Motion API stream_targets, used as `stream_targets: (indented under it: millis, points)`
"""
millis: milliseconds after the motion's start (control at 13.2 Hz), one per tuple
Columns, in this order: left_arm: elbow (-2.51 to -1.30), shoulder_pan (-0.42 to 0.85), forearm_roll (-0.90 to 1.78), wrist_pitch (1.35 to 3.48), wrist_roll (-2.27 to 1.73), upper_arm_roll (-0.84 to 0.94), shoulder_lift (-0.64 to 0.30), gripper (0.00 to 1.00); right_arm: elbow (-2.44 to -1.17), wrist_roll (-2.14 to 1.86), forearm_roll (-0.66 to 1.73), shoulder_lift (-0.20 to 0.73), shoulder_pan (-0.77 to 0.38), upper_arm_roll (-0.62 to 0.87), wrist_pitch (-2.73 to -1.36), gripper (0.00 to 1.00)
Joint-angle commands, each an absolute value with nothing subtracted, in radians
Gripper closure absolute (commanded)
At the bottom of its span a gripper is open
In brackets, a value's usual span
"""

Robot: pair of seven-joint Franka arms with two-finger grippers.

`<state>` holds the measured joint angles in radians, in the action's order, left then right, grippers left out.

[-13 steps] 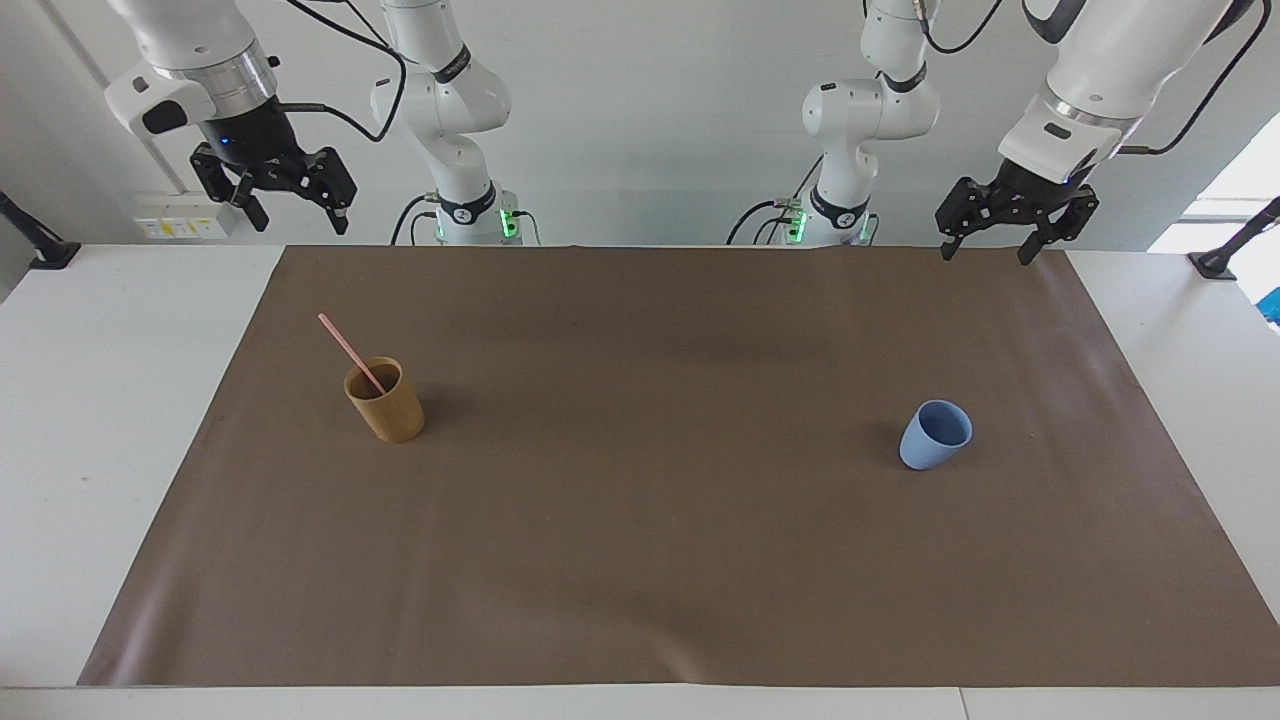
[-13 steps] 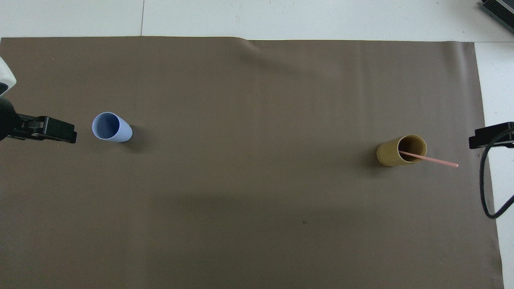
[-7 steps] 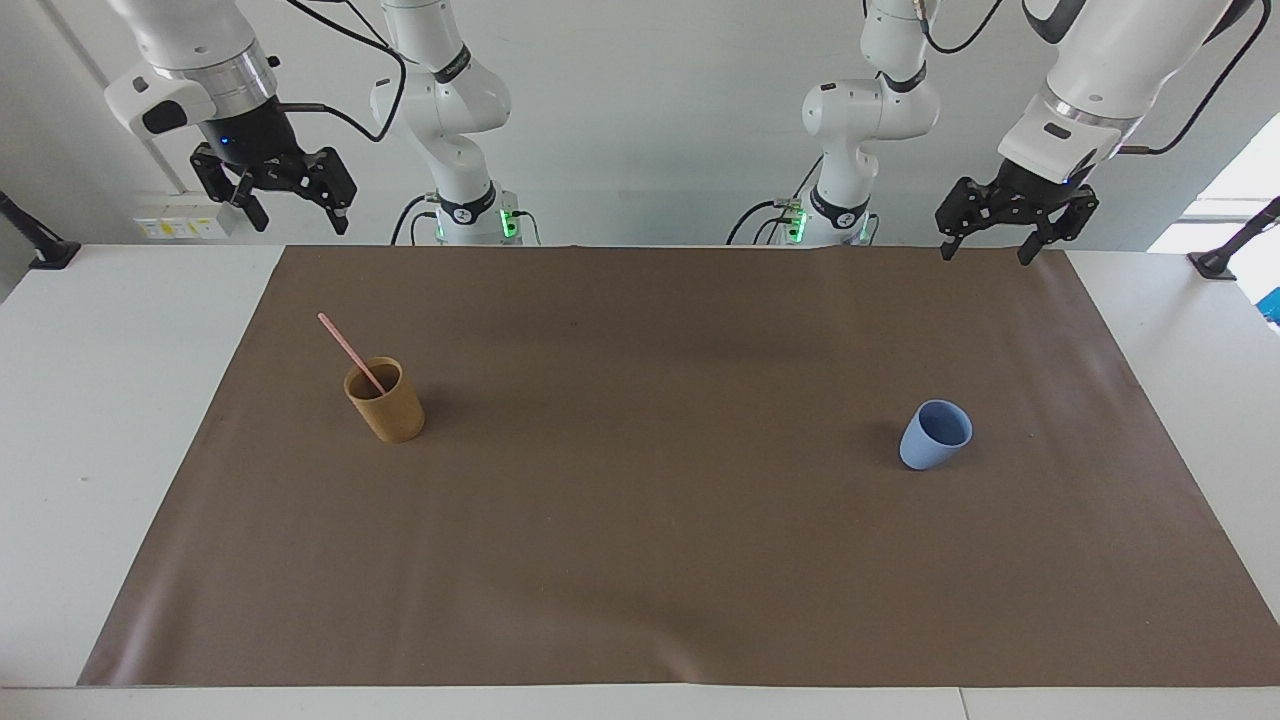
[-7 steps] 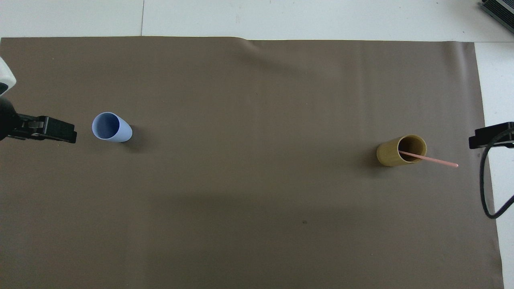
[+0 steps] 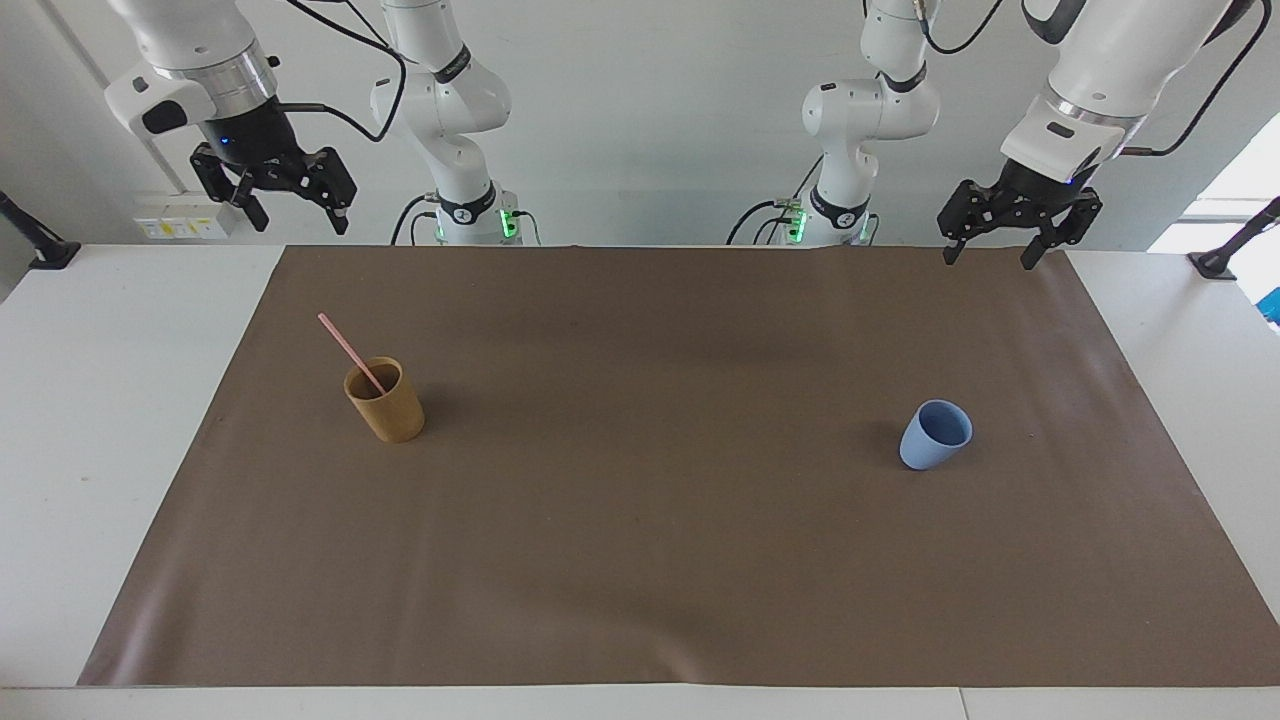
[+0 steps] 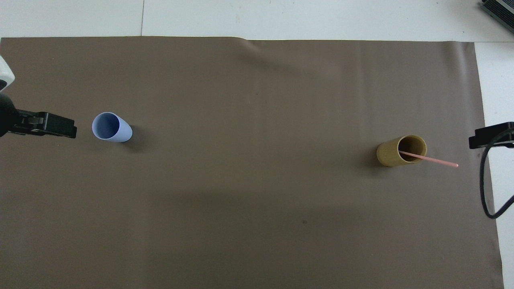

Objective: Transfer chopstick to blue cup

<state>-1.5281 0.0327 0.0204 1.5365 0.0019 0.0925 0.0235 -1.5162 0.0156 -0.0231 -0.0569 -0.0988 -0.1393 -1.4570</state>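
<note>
Comparing with a second before, almost nothing had changed: the chopstick [image 5: 345, 346] still leaned in the tan cup [image 5: 386, 401], well apart from the blue cup [image 5: 935, 435]. The left gripper [image 5: 986, 253] had barely shifted and the right gripper [image 5: 296, 218] had not moved; both hung wide open and empty, so the transfer had not begun.

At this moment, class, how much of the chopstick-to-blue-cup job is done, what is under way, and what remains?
Done: nothing yet. The chopstick leans in the tan cup toward the right arm's end of the table, and the blue cup stands empty toward the left arm's end. In hand: nothing; the right hand and left hand hang open and high up. Left: grasp the chopstick, lift it out, carry it over, drop it in.
</note>
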Motion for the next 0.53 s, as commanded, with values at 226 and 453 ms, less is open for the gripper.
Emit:
stream_targets:
  millis: [226,453]
  points:
    - [-1.575,0.015,0.021,1.557,0.008,0.094,0.052,0.00,-1.526,0.025,-0.002,-0.069,-0.092,-0.140,-1.454,0.00]
    - [-1.583,0.028,0.021,1.552,0.006,0.095,0.060,0.00,-1.528,0.023,-0.002,-0.071,-0.086,-0.140,-1.453,0.00]
